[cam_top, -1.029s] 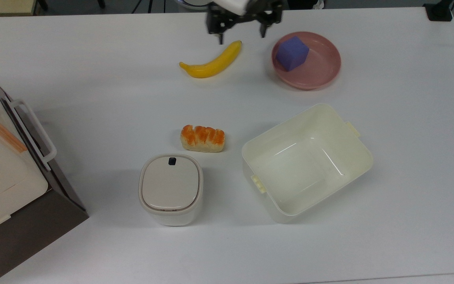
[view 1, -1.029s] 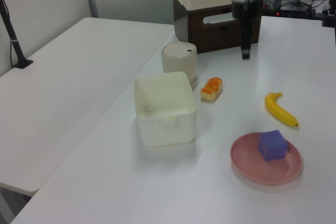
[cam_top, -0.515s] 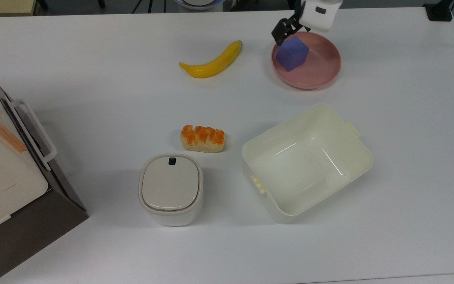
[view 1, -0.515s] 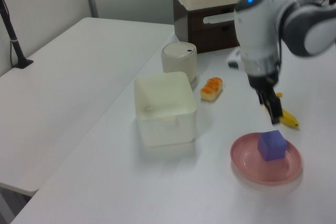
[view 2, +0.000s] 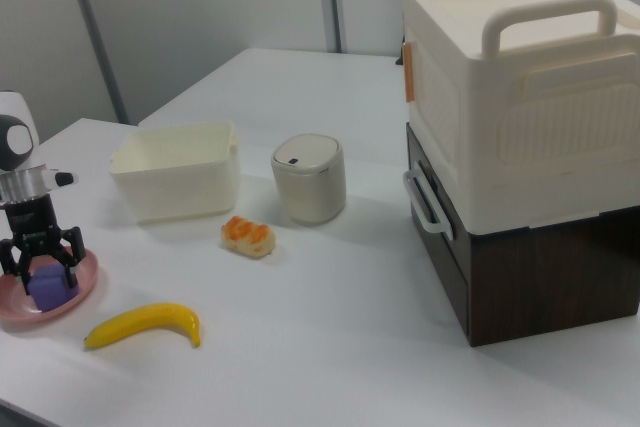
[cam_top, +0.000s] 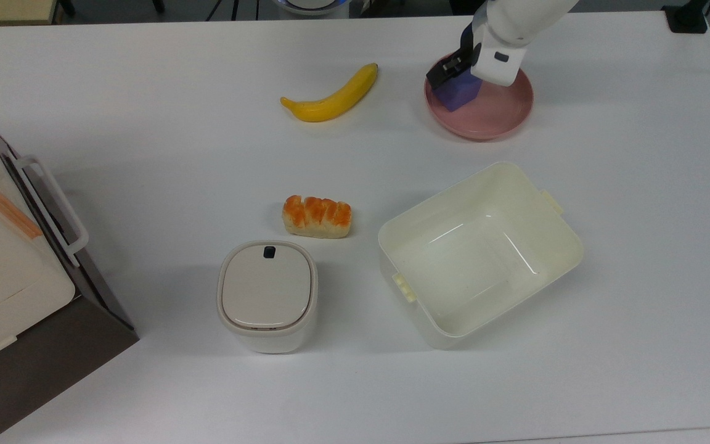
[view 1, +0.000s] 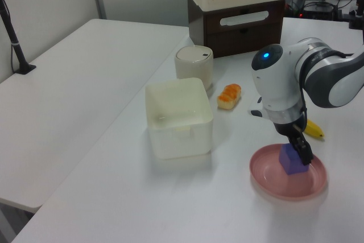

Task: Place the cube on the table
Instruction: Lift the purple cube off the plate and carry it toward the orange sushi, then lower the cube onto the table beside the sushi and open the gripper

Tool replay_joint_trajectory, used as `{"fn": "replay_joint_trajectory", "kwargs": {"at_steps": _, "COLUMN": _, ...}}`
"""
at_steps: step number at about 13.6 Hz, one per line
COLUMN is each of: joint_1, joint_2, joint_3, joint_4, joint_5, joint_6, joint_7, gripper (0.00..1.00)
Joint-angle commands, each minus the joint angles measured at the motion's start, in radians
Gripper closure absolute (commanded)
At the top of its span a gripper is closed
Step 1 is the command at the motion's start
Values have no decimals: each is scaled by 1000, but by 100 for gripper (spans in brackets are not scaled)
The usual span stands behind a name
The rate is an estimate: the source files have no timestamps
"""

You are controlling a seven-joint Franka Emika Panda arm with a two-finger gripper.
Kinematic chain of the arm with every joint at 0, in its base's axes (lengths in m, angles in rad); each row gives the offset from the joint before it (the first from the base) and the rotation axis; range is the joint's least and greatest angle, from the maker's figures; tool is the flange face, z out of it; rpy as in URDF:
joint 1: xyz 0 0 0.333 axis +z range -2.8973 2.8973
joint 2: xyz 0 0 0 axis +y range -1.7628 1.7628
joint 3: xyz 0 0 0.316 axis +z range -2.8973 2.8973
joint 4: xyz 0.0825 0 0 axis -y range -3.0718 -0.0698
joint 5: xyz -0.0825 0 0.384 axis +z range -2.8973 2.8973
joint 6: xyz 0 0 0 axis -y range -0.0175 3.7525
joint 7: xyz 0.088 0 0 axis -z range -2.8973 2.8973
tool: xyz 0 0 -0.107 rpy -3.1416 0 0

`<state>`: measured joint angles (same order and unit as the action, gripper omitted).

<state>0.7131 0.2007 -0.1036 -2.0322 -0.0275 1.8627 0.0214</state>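
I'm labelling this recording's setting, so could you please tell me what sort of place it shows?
Probably a robotics lab or office test bench. A robot arm works over a plain white table set with props: a banana, a bread piece, a cube in a pink dish. Partition walls stand behind.

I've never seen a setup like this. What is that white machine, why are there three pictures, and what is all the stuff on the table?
The white machine is a robot arm; its gripper is a two-fingered claw. The three pictures show one moment from different cameras: one looks straight down, two look from opposite sides. In the right view, the fingers stand open on either side of the cube, a small purple block in a pink dish, not yet squeezing it. The job is to move that block onto the table. Also lying there are a banana, a piece of bread, an open cream bin, a small lidded container, and a cream box on a dark cabinet.
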Motion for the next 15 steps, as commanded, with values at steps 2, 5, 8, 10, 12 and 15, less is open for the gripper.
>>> {"fn": "replay_joint_trajectory", "kwargs": {"at_steps": 2, "joint_1": 15, "joint_2": -35, "joint_3": -5, "joint_4": 16, "joint_5": -9, "joint_6": 10, "joint_7": 18, "gripper": 67}}
{"fn": "replay_joint_trajectory", "kwargs": {"at_steps": 5, "joint_1": 5, "joint_2": -52, "joint_3": -10, "joint_4": 95, "joint_5": -9, "joint_6": -68, "joint_7": 26, "gripper": 69}}
{"fn": "replay_joint_trajectory", "kwargs": {"at_steps": 8, "joint_1": -78, "joint_2": -50, "joint_3": -16, "joint_4": 127, "joint_5": -12, "joint_6": -66, "joint_7": 11, "gripper": 68}}
{"fn": "replay_joint_trajectory", "kwargs": {"at_steps": 10, "joint_1": -191, "joint_2": -40, "joint_3": -16, "joint_4": 127, "joint_5": -38, "joint_6": -53, "joint_7": -43, "gripper": 62}}
{"fn": "replay_joint_trajectory", "kwargs": {"at_steps": 12, "joint_1": -268, "joint_2": -27, "joint_3": -16, "joint_4": 145, "joint_5": -46, "joint_6": -31, "joint_7": -54, "gripper": 55}}
{"fn": "replay_joint_trajectory", "kwargs": {"at_steps": 15, "joint_1": -400, "joint_2": 14, "joint_3": -16, "joint_4": 205, "joint_5": -61, "joint_6": -25, "joint_7": -57, "gripper": 39}}
